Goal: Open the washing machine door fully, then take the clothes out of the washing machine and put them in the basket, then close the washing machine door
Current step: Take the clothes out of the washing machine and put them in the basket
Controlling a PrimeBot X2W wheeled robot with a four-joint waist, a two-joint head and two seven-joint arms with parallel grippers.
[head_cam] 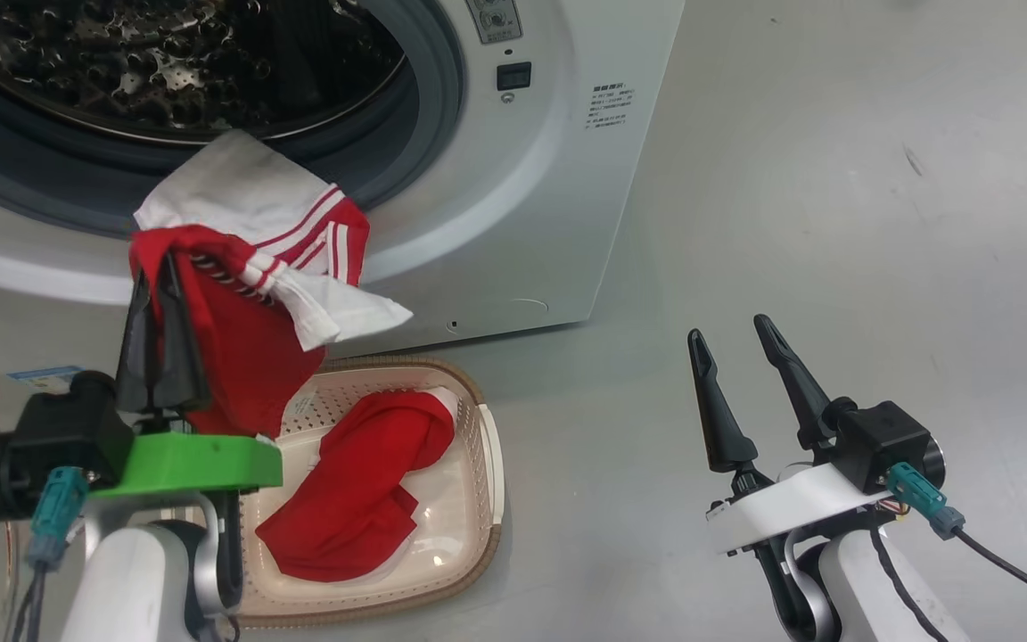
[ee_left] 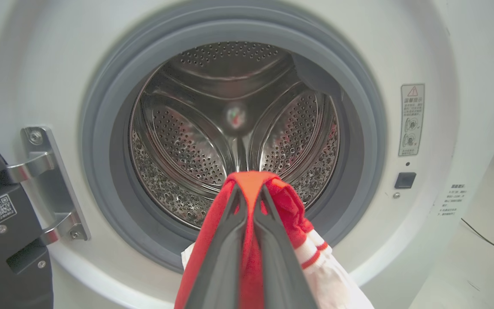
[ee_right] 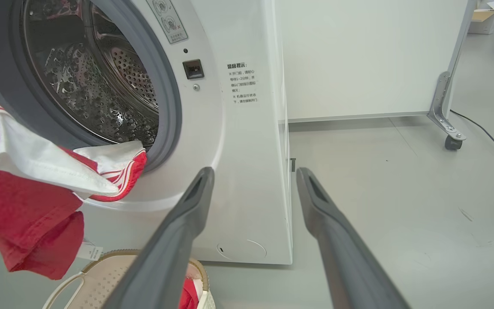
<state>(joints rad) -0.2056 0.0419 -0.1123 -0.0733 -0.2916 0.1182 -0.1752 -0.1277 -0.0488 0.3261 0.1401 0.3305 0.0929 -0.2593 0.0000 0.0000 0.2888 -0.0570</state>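
Big white washing machine (head_cam: 522,178) looms at the upper left, its steel drum (ee_left: 230,128) gaping at us and looking bare of laundry from the left wrist view; the door (ee_left: 2,257) is swung out on the left, black panel hanging off its hinge (ee_left: 49,184), so I'd call the opening step done; down on the floor (head_cam: 834,223), just in front of the machine, sits the basket (head_cam: 489,455), with one red garment (head_cam: 362,481) already lying inside.

And here's the action: a red-and-white garment (head_cam: 246,357) hangs above the basket's left end, its white tail trailing back over the grey gasket (head_cam: 424,134); the left gripper (head_cam: 157,276) is clamped tight on the red fold, cloth pinched between its fingers; the right gripper (head_cam: 729,327) stands well off to the right over bare floor, jaws spread, holding nothing.

This is light, floppy stuff; it'll droop and swing; it shouldn't slip much, but that trailing end could drag or catch on the gasket lip. I'd judge a pinch on a bunched fold, as here, the best hold; lift it clear of the rim before letting go over the basket's middle; closing the door is yet to come.
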